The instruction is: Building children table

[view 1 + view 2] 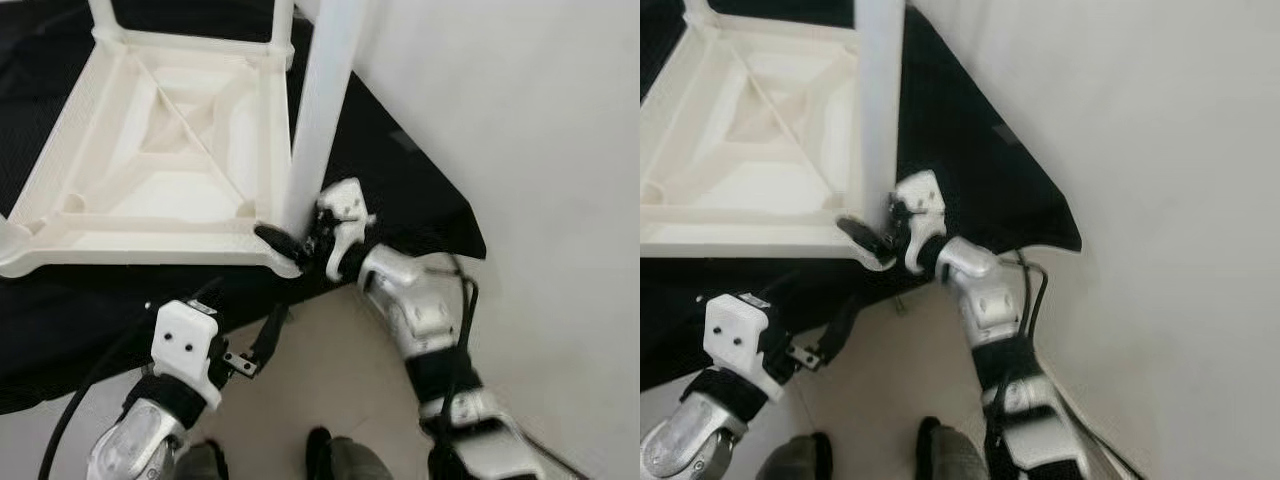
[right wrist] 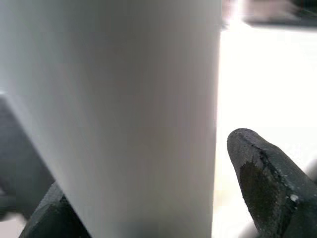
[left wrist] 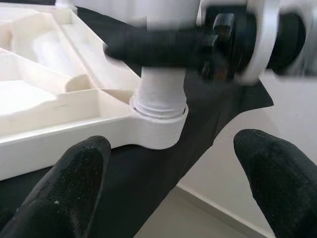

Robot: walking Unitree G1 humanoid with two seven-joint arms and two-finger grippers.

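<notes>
Leg-fitting step: the right tool was open around the leg at the tabletop socket, the left tool waited open and empty, and seating the leg looked next.

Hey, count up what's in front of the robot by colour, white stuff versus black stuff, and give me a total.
White: at least 4, the upturned tabletop, the near table leg standing in its corner socket, and two far table legs
Black: 1, the cloth under the tabletop
Total: at least 5

The right end effector is at the base of the near leg.
</notes>
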